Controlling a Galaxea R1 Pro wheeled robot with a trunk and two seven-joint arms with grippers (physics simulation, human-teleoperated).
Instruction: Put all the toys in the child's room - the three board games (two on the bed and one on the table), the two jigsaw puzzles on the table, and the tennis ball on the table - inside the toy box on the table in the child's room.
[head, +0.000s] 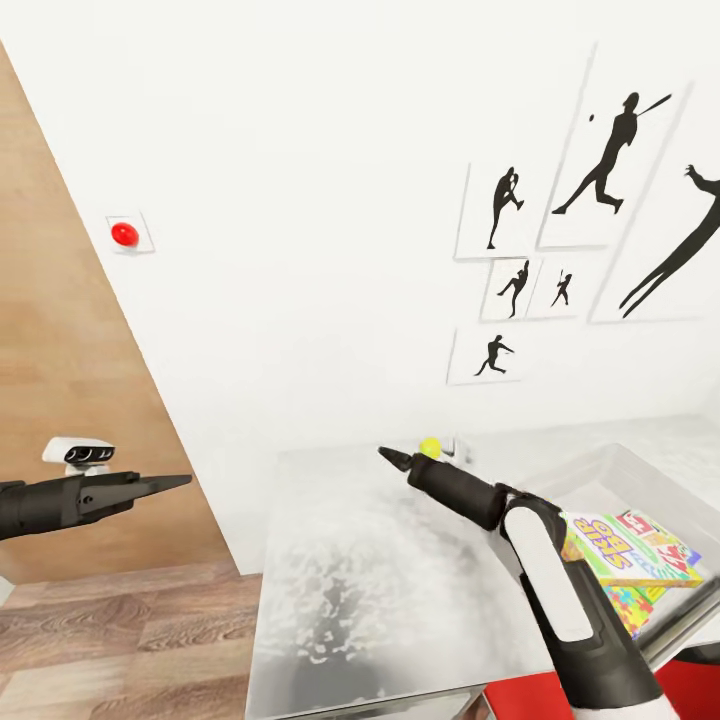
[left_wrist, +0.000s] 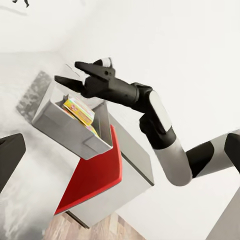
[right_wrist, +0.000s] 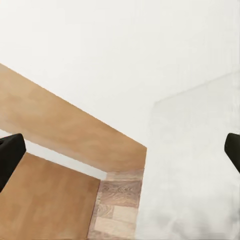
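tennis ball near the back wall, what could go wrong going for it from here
1. The tennis ball sits at the table's far edge by the wall; a nudge from the open right pincer could roll it off.
2. Carrying it back, the right arm must clear the toy box wall, which already holds colourful game boxes.

The head camera looks forward and down over the pale speckled table (head: 380, 590). The left wrist camera faces across it toward the grey open toy box (left_wrist: 65, 127), which both share. The right wrist camera looks past the table's edge at the wooden floor (right_wrist: 45, 205).
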